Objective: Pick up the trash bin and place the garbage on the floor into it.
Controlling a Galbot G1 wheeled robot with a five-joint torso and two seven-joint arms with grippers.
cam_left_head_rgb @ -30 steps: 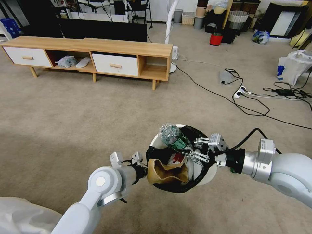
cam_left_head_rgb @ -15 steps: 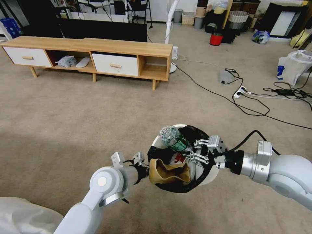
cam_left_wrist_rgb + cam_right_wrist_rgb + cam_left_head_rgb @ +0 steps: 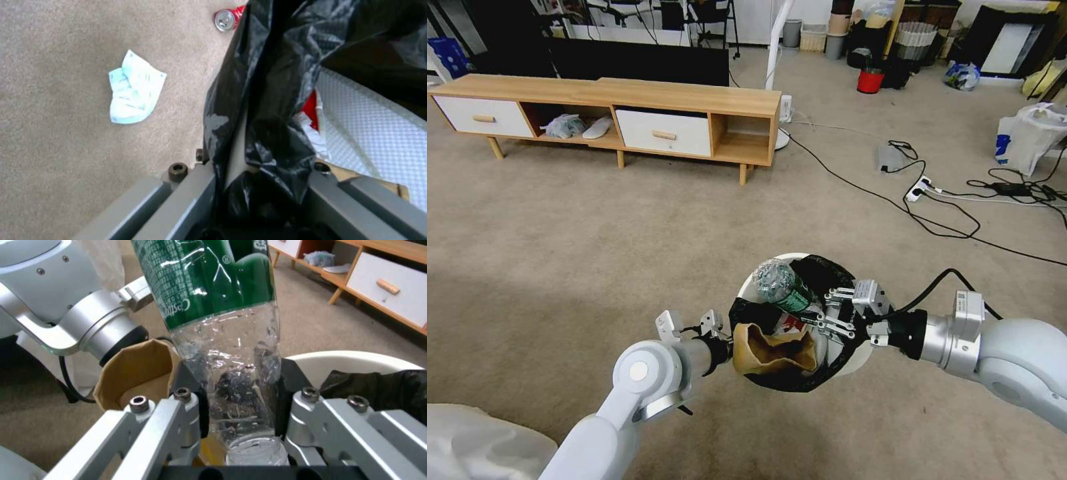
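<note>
Bottle (image 3: 779, 283) clamped in right gripper (image 3: 817, 315) over trash bin (image 3: 864, 357); left gripper (image 3: 262, 180) apparently pinching rim.

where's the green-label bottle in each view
Head view: the bottle pokes up over the trash bin, held in the right gripper.
Left wrist view: not in it.
Right wrist view: bottle fills the centre, neck between the jaws.
Shared landmark: the brown paper carton beside it.

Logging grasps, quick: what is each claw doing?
Left claw: closed on the trash bin rim.
Right claw: closed on the bottle.
</note>
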